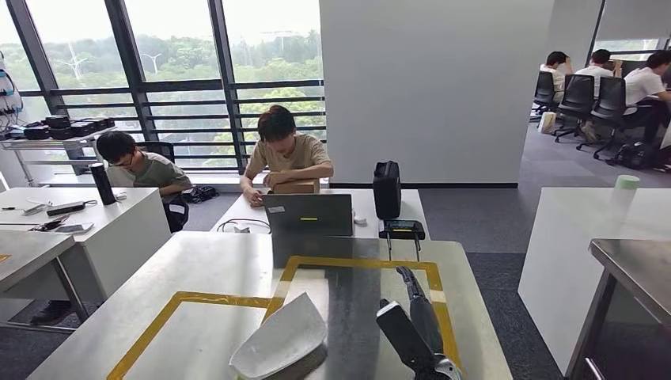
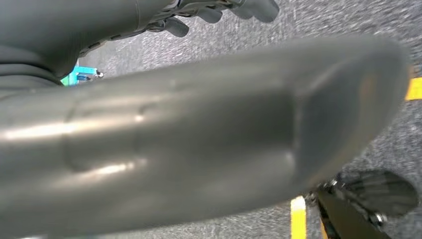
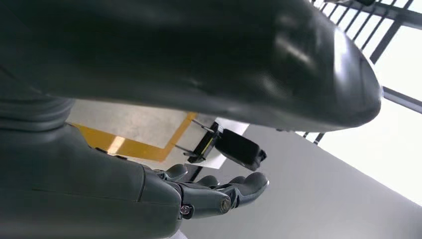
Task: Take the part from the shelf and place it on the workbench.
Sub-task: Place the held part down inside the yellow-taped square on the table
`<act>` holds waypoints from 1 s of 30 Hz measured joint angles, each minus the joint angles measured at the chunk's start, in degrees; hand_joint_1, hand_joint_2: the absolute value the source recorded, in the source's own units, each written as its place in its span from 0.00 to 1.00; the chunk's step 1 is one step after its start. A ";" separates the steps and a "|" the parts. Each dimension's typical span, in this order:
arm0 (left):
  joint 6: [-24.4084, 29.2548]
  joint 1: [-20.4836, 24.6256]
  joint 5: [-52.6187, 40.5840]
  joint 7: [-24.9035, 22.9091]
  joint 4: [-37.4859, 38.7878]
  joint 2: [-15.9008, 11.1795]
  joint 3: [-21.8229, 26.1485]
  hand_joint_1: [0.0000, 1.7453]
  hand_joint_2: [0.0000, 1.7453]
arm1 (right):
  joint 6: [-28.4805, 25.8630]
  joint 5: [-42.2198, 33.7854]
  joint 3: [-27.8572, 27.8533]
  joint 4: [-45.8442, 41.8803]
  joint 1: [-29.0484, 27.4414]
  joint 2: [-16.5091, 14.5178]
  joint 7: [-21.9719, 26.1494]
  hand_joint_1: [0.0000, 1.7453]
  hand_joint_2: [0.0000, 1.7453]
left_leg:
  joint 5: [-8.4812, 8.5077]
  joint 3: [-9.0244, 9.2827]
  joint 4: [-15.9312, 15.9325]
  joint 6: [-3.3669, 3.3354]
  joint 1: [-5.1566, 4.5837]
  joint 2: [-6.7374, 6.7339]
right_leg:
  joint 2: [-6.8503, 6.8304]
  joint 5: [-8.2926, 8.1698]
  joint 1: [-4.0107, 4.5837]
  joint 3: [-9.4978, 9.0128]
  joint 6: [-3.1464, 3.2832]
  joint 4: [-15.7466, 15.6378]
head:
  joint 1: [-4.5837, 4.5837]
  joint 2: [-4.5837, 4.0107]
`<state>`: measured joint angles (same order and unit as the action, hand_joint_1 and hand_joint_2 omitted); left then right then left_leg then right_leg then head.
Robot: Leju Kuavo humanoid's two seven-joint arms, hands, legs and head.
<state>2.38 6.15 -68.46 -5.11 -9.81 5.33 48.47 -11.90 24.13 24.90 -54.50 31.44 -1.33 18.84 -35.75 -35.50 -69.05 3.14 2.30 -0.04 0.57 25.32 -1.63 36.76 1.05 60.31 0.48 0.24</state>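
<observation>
Steel workbench [image 1: 237,277] with yellow tape, left robot hand [image 2: 219,10] empty, grey part [image 1: 281,342] lying on the workbench, right robot hand [image 1: 417,313] outstretched, fingers apart.

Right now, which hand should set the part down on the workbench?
Neither. The part is already on the workbench; the right hand hangs empty beside it.

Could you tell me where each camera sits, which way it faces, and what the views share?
Head view: high on the robot, looking forward and down over the workbench; the right hand shows.
Left wrist view: behind the left hand, looking down past its thumb at carpet.
Right wrist view: behind the right hand, looking along the workbench; its thumb looms large.
Shared: head and right wrist views both show the yellow tape and black device.
</observation>
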 joint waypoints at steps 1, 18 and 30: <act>0.00 -0.08 -0.03 0.02 0.02 0.04 0.02 0.00 0.00 | -0.14 -0.23 -0.27 -2.06 -0.99 0.17 -0.01 0.00 0.00 | -1.63 -1.11 -3.36 -0.14 -0.13 0.01 | -0.05 -0.33 0.28 0.43 0.18 0.00 | 0.00 0.00; -1.22 1.09 -4.15 -1.09 -0.15 0.83 -0.42 0.00 0.00 | -1.77 1.96 -3.35 -24.25 -15.43 4.02 -0.03 0.00 0.00 | 9.35 1.94 10.55 -4.70 -2.16 -0.32 | -0.27 6.81 0.72 6.44 -3.24 15.19 | -0.04 0.00; -0.56 0.46 -2.12 -0.30 -0.13 0.99 -0.55 0.00 0.00 | -2.47 1.29 -3.50 -28.36 -21.67 3.64 2.11 0.00 0.00 | 5.58 -3.64 3.62 -1.61 -1.77 -0.03 | -0.63 2.06 1.30 -5.38 0.91 -2.98 | 0.11 0.00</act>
<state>1.82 6.61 -70.58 -5.41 -9.94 6.32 47.93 -14.38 25.42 21.39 -82.86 9.77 2.31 20.94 -30.17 -39.14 -65.42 1.53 0.53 -0.07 -0.06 27.38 -0.33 31.38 1.96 57.34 0.59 0.24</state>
